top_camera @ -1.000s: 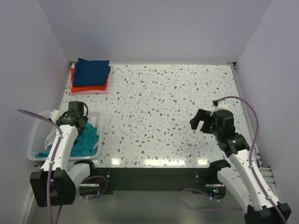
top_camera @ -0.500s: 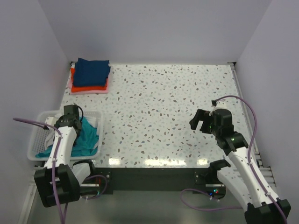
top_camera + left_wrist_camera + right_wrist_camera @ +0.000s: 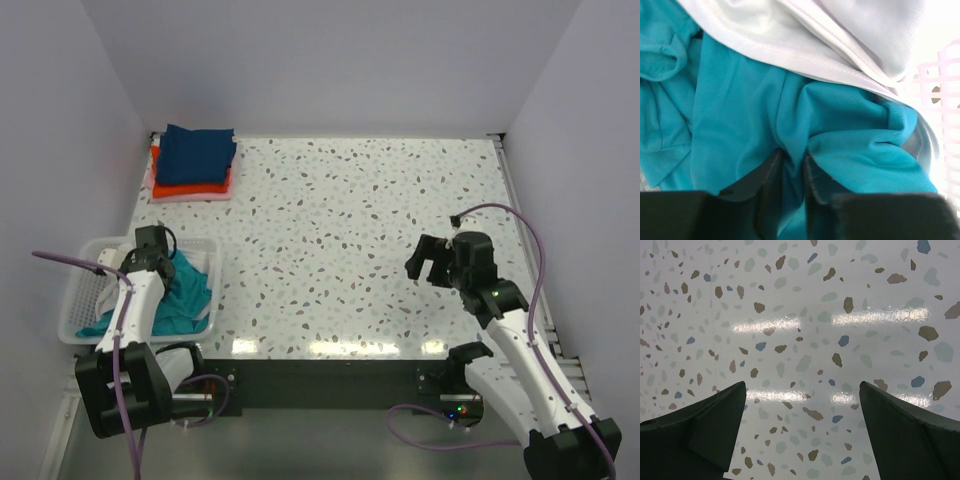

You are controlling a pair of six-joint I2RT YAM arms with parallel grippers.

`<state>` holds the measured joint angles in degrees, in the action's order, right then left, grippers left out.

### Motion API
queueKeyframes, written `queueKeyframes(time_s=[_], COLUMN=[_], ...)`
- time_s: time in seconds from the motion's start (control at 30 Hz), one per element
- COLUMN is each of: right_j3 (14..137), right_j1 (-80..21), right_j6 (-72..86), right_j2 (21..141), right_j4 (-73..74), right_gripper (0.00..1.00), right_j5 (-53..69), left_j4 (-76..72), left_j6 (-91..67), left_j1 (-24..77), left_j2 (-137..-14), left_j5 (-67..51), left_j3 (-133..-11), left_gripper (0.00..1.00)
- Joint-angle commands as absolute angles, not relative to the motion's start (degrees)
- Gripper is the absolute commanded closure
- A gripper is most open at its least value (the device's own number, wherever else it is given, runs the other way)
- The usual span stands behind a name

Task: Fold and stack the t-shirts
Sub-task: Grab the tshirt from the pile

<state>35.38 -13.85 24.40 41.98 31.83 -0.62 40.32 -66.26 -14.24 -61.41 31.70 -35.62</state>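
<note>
A crumpled teal t-shirt lies in the white slatted basket at the near left. My left gripper reaches down into the basket. In the left wrist view its jaws are shut on a raised fold of the teal t-shirt, with white cloth lying over it. At the far left corner sits a stack of folded t-shirts: navy blue on top, orange-red under it, pink at the bottom. My right gripper hangs open over bare table, holding nothing.
The basket's slatted wall stands just right of the pinched fold. The speckled tabletop spreads between the arms. Grey walls close in the left, back and right sides.
My left gripper has dipped into the basket and closed from wide open onto a fold of the teal t-shirt. The right arm has hardly moved.
</note>
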Motion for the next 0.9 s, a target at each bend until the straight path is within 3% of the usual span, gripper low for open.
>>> queueKeyframes(time_s=[0.0, 0.03, 0.07, 0.43, 0.87], right_j3=[37.97, 38.06, 38.06, 39.11, 40.78], right_j1=[-13.8, -13.8, -13.8, -13.8, -13.8], right_j6=[23.99, 23.99, 23.99, 24.08, 23.99], right_j2=[42.27, 42.36, 42.45, 42.63, 40.61], right_j4=[32.52, 32.52, 32.87, 34.01, 35.24], right_gripper=[0.01, 0.01, 0.01, 0.01, 0.01], right_j5=[-2.29, -2.46, -2.55, -2.9, -2.81], left_j4=[34.46, 33.84, 34.19, 32.69, 40.25], left_j6=[-62.76, -61.71, -61.96, -58.01, -56.07], left_j1=[-14.85, -14.85, -14.94, -14.85, -14.77], left_j2=[-61.7, -61.79, -61.96, -52.74, -46.42], left_j5=[31.56, 31.29, 31.2, 25.32, 20.39], left_j3=[-34.72, -34.72, -34.89, -35.07, -47.71], left_gripper=[0.77, 0.94, 1.0, 1.0, 1.0])
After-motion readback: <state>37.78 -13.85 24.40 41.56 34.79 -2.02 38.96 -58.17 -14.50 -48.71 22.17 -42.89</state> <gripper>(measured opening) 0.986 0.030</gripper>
